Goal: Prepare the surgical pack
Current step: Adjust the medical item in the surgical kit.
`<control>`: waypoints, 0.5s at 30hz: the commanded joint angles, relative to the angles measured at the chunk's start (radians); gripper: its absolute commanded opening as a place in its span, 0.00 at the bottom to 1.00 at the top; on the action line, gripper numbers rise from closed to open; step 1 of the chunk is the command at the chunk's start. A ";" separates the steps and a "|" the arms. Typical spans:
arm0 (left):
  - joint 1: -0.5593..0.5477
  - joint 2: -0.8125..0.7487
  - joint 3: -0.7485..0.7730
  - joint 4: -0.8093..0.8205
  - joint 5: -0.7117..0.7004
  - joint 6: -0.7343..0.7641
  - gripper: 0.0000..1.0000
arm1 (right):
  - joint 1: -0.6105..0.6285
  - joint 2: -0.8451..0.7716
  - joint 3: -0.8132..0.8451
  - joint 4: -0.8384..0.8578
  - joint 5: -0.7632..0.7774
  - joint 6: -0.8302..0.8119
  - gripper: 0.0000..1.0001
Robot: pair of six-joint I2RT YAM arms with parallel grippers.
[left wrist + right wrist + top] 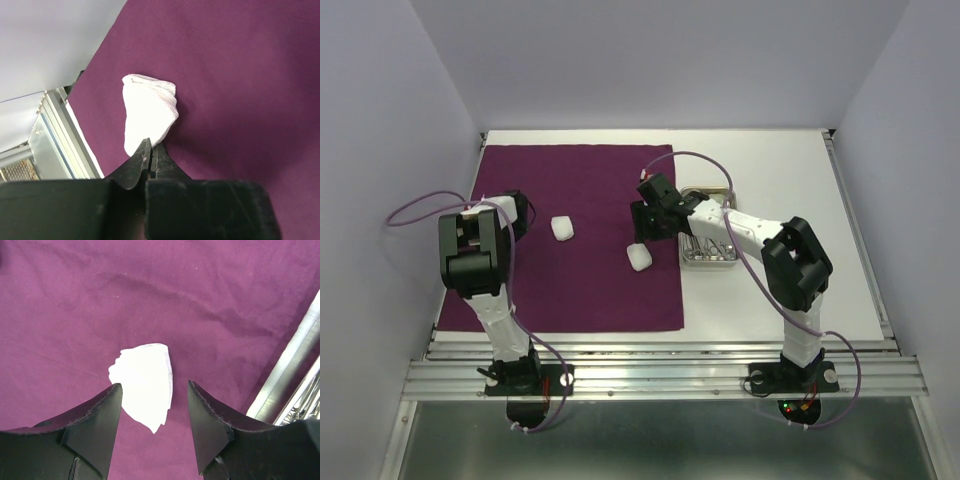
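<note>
Gauze-gathering step. My left gripper (150, 150) is clenched at another gauze near drape's left edge; can't tell if it's caught. Right gripper (155, 410) released, straddling second gauze (145, 380) at drape's 3 o'clock, near tray (708, 262). Next: close, lift.

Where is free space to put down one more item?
Free: purple drape near edge, before left gauze pad and right gauze pad; white table right of steel tray. Crowded: around right gauze pad and tray, where the open right gripper hovers.
</note>
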 commanded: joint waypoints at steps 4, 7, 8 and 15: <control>-0.095 -0.123 0.066 -0.035 0.044 -0.003 0.00 | -0.018 -0.013 0.015 0.023 0.038 -0.006 0.60; -0.154 -0.120 0.115 -0.069 0.056 -0.014 0.00 | -0.041 -0.031 0.001 0.023 0.049 -0.008 0.60; -0.167 -0.120 0.137 -0.081 0.061 -0.020 0.00 | -0.041 -0.037 -0.004 0.025 0.052 -0.009 0.61; -0.268 -0.095 0.237 -0.111 0.118 -0.038 0.00 | -0.108 -0.093 -0.063 0.026 0.075 -0.009 0.61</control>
